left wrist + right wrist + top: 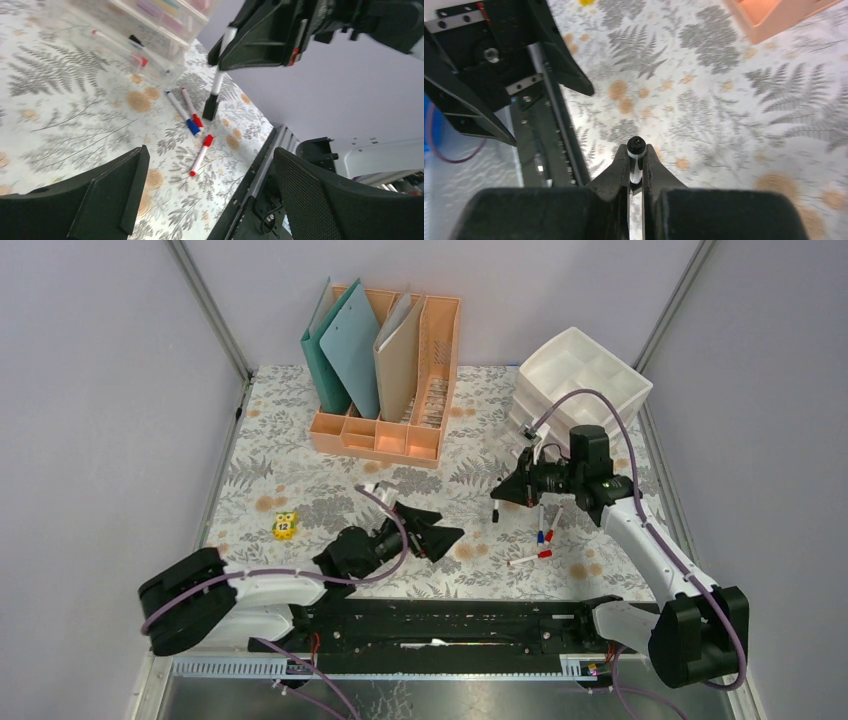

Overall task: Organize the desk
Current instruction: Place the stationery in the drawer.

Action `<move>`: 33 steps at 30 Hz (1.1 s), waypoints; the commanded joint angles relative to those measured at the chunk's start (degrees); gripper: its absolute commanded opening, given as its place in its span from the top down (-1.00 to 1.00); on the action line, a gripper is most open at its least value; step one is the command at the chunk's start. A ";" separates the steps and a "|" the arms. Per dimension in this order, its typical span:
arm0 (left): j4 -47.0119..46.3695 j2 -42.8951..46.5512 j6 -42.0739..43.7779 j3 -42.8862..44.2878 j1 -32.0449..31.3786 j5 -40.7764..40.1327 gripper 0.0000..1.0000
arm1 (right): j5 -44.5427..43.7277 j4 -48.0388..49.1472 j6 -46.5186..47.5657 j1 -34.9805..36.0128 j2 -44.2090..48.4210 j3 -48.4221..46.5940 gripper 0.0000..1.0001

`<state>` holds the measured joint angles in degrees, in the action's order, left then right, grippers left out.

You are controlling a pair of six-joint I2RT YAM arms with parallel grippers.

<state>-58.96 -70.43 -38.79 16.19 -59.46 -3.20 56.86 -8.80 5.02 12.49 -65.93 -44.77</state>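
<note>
Top view, left to right. The desk (pixel 300 480), covered in fern-and-flower cloth, fills the middle of the frame. The arm bases cover its near edge.

- 9 o'clock: small yellow figure (pixel 284 526) marked "12". It is too small to identify.
- 6 o'clock, slightly left: left gripper (pixel 435 530) high over the cloth, jaws spread wide, nothing between them. In the left wrist view, only the two finger ends of the left gripper (pixel 210 155) show, cut off by the bottom edge.
- 12 o'clock: peach file rack (pixel 400 435) with folders (pixel 350 345) leaning in its slots. Contents of the front compartments are not legible.
- 3 o'clock: right gripper (pixel 499 491) clamped narrow on a black-capped marker (pixel 495 508). The marker hangs upright with its cap downward. The cap does not touch the cloth. In the right wrist view, only the marker's end (pixel 636 148) pokes out between the fingers.
- 4 o'clock: three loose markers (pixel 530 558) lying flat, two side by side and one apart.
- 2 o'clock: white drawer unit (pixel 580 380). It is blurred in the left wrist view.
</note>
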 commanded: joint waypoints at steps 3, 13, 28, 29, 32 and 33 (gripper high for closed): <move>12.96 10.97 2.96 -4.15 0.88 -10.56 -0.97 | -16.44 -10.86 18.13 0.49 3.30 -8.26 1.00; 16.24 19.39 3.93 -9.15 2.33 -7.87 -0.97 | -37.90 -11.72 29.48 0.71 -3.28 -16.57 0.99; 14.26 18.51 3.76 -10.10 2.49 -5.11 -0.97 | -43.23 -9.91 30.31 4.07 -14.79 -16.59 0.99; 14.30 18.63 3.80 -10.12 2.48 -5.02 -0.98 | -43.23 -9.91 30.31 4.11 -15.34 -16.58 0.99; 14.47 18.92 3.68 -10.38 2.46 -4.86 -0.97 | -43.23 -9.91 30.31 4.08 -16.84 -16.54 0.99; 14.47 19.04 3.71 -10.46 2.50 -4.85 -0.97 | -43.23 -9.91 30.31 4.07 -17.12 -16.57 0.99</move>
<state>-41.67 -51.86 -35.81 6.87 -57.30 -9.13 14.41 -19.88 34.54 16.12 -82.04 -60.27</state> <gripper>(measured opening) 0.987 0.071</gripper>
